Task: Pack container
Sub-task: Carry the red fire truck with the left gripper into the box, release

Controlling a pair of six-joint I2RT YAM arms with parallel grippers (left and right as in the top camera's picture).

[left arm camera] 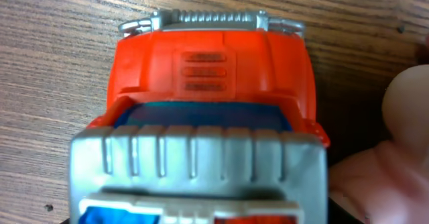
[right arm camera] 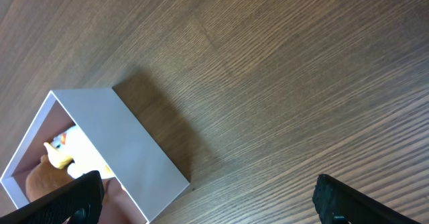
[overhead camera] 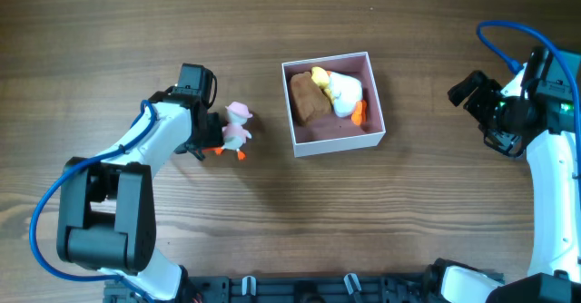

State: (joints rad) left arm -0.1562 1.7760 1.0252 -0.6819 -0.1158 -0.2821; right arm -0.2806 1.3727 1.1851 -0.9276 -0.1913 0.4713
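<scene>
The left gripper [overhead camera: 194, 136] is hanging low over the wood-grain table [overhead camera: 408, 212], left of centre. In its wrist view a moulded plastic toy truck [left arm camera: 208, 83] is filling the frame: a glossy orange cab with slotted vents, a ribbed grey grille and a blue windscreen. The fingers themselves are not showing, so I cannot tell whether they are clamping it.

Just beside it a small pink duck figure [overhead camera: 238, 126] with a rounded hat and orange feet is lying. It is appearing as a soft blur at the right edge of the left wrist view.

The container [overhead camera: 339, 143], square, with thin white walls and a pale pink inside, is sitting near the table's centre, slightly turned. A lumpy brown toy [overhead camera: 305, 99] is lying in its left half. A smooth white and yellow duck [overhead camera: 345, 91] with orange parts is lying against it on the right.

The right gripper [right arm camera: 211, 200] is hovering well apart at the far right, its black fingers spread wide with nothing between them.
</scene>
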